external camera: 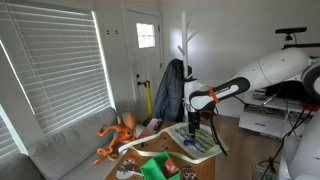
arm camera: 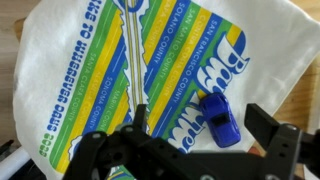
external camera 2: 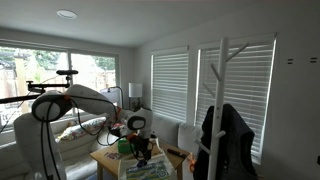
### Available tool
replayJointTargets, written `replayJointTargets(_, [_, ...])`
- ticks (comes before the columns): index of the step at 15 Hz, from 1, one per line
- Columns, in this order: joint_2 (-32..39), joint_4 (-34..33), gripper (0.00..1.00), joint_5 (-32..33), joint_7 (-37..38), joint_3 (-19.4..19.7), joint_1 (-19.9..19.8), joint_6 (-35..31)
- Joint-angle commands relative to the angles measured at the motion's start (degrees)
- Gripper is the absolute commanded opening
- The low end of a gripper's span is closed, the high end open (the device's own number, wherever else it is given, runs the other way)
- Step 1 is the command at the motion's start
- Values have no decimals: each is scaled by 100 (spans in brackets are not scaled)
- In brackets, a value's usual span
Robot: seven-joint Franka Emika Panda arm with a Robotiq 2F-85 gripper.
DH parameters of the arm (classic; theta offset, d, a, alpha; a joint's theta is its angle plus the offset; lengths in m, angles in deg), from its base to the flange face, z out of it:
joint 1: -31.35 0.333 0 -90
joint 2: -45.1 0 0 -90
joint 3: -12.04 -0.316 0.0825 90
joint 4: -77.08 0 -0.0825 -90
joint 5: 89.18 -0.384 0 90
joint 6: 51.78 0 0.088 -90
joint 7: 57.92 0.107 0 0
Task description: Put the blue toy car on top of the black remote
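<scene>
Gripper [arm camera: 185, 150]: jaws spread wide, nothing between them. Blue toy car [arm camera: 218, 119]: lies on printed white cloth [arm camera: 90, 60], just beyond the jaws, untouched. Cloth lies over wooden table [arm camera: 308, 90]. Orange plush toy [external camera: 118, 132]: on grey sofa [external camera: 60, 150] beyond.

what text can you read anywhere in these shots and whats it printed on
"SOLANO COUNTY": on a coloured stripe of the white printed cloth, wrist view.
"SAN FRANCISCO COUNTY": on another stripe of that cloth, faint, so my reading is unsure.
Large blue lettering along the cloth's edges: sideways but mostly readable, "BIKE TO WHEREVER DAYS" down the left side.
Blue toy car: no readable mark.
Both exterior views: any text is too small to read.
</scene>
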State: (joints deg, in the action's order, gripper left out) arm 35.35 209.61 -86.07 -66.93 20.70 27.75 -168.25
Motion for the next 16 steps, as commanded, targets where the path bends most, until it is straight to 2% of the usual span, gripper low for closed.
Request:
replayJointTargets(1, [763,-674,100,290,-156,-250,47,153])
replayJointTargets(2, [848,-742,100,156,-296,-296,80,41])
replayJointTargets(3, [795,-695,100,-181,-755,-285,80,4])
replayJointTargets(4, [660,-505,100,67,-275,-312,16,-4])
replayJointTargets(8, [802,-644,100,-44,-585,-345,43,-15])
replayJointTargets(10, [649,-489,100,167,-845,-443,129,-238])
replayJointTargets(11, [800,-644,100,24,-709,-393,59,-65])
replayJointTargets(16, [788,-639,100,66,-762,-470,108,-131])
